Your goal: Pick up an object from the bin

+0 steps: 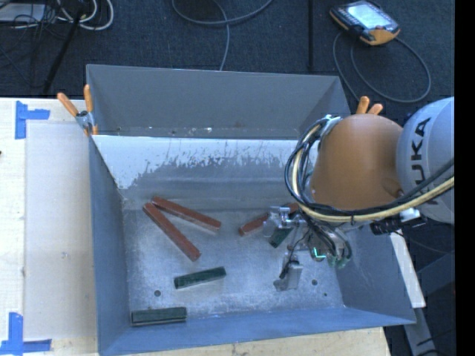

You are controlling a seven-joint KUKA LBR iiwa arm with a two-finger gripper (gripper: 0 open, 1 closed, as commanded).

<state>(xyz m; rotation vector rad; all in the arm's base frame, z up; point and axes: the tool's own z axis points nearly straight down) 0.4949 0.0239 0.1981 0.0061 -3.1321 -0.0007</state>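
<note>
1. Camera view: the two-finger pincer (285, 246) is low over the floor of the grey metal bin (223, 124), fingers spread wide and clamping nothing.
2. One small dark green piece (280, 236) lies in the gap between the fingers; whether they touch it cannot be told.
3. One short reddish-brown block (254, 226) lies just left of the upper finger.
4. Two long reddish-brown bars (185, 214), meeting in a V, lie well to the left.
5. One dark green flat bar (199, 277) lies to the left and lower.
6. One dark grey bar (158, 316) lies far to the left, by the near wall.

Bin (215, 110) is lit pretty bright, streaky glare along its back wall, surrounding floor (223, 21) looks way darker.
</note>
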